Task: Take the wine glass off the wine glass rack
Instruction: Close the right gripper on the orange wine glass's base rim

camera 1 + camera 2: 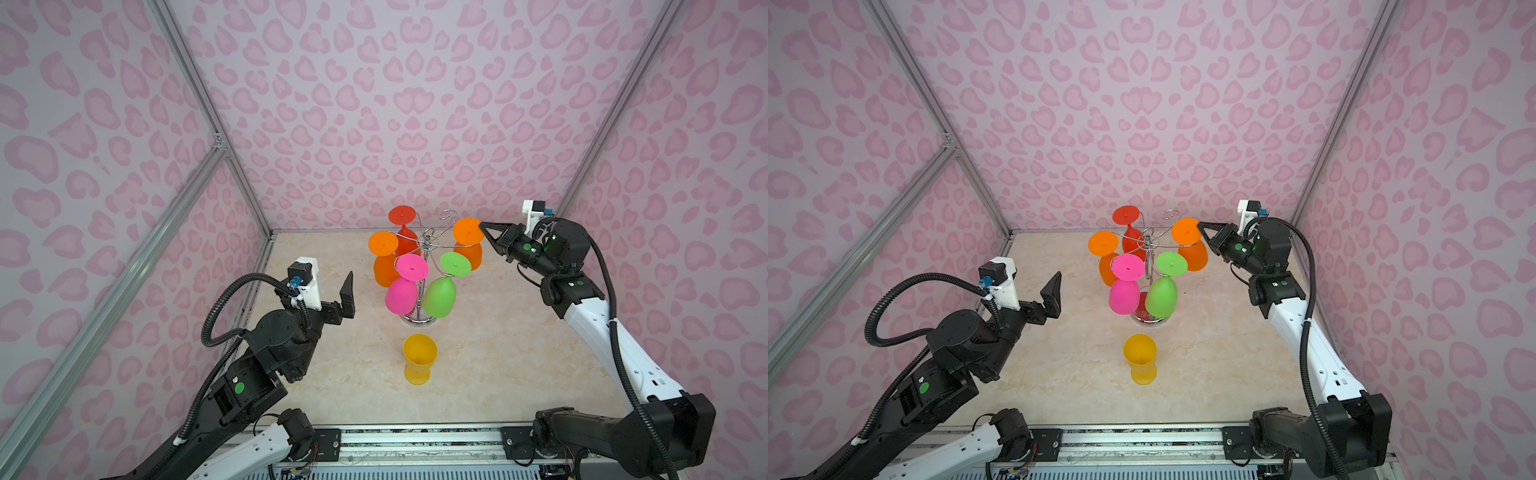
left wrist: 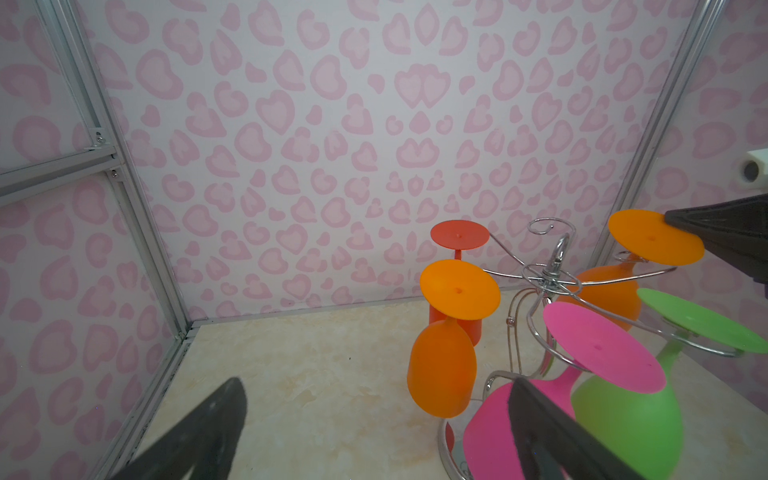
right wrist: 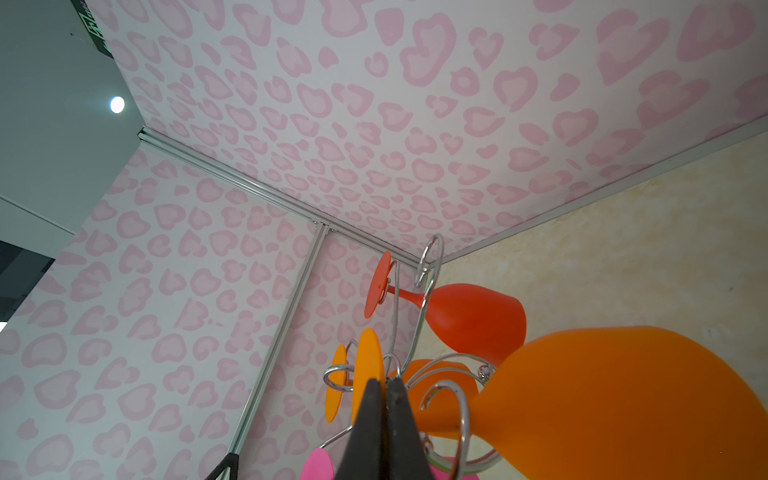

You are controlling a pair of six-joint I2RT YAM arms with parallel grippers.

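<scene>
The chrome wine glass rack (image 1: 428, 241) (image 1: 1147, 242) (image 2: 552, 274) stands at the back middle of the table. An orange wine glass (image 1: 467, 230) (image 1: 1185, 231) (image 2: 652, 239) (image 3: 623, 395) hangs upside down on its right arm. My right gripper (image 1: 482, 225) (image 1: 1199, 225) (image 3: 384, 380) is shut on the rim of that glass's foot disc. My left gripper (image 1: 349, 284) (image 1: 1054, 286) (image 2: 374, 382) is open and empty, left of the rack and apart from it.
Red (image 1: 402, 216), a second orange (image 1: 383, 244), pink (image 1: 411, 267) and green (image 1: 455, 264) glasses also hang on the rack. A yellow glass (image 1: 419, 357) stands upright on the table in front of it. Patterned walls close in the back and sides.
</scene>
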